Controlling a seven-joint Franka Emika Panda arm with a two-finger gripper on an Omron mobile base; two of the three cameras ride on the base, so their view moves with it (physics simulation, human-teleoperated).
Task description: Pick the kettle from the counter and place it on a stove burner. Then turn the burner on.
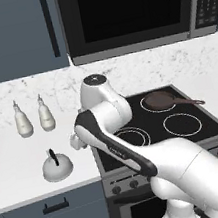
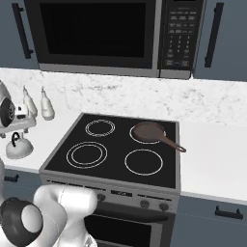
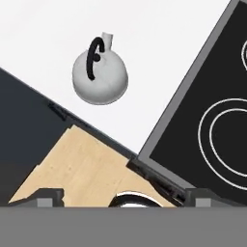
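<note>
The kettle (image 1: 57,168) sat upright on the counter (image 1: 14,163), just left of the cooktop (image 2: 116,149). The gripper (image 3: 123,198) hung above, fingers spread wide, holding nothing

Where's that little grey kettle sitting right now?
The kettle sits on the white counter left of the stove, in front of the two cream bottles, near the counter's front edge.

Stove burner (image 3: 230,140) cut by the hand view's right edge; gripper (image 1: 75,141) largely hidden behind the arm.
</note>
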